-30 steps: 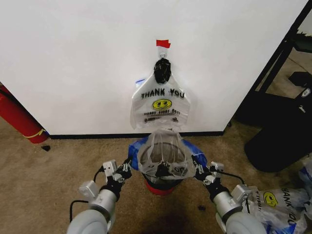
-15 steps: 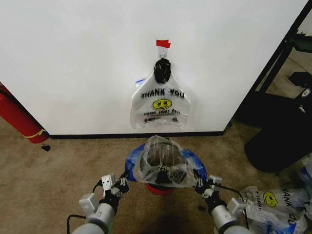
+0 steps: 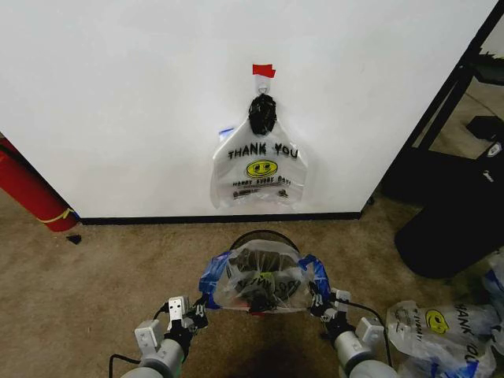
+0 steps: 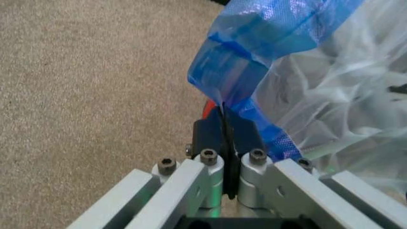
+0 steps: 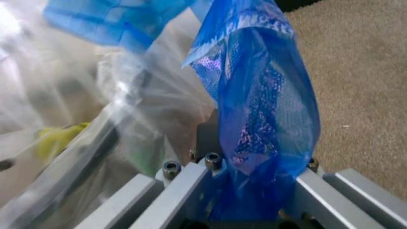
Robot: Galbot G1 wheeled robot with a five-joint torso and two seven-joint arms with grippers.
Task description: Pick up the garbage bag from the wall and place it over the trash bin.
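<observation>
The garbage bag, whitish with blue handles, is stretched between my two grippers low in the head view, in front of the wall. The trash bin's black rim shows as an arc just beyond the bag's far edge; the rest of the bin is hidden behind the bag. My left gripper is shut on the bag's left blue handle, pinched between its fingers. At the bag's other side, my right gripper is shut on the right blue handle, which drapes over its fingers.
A second "THANK YOU" bag with a black knot hangs on the wall under a red tape mark. A red cylinder leans at the left. Black furniture and more bags lie at the right on brown carpet.
Both grippers have drawn back toward me and lower, taking the bag with them. The bag's mouth has slid off the bin's far side, so the far rim now shows.
</observation>
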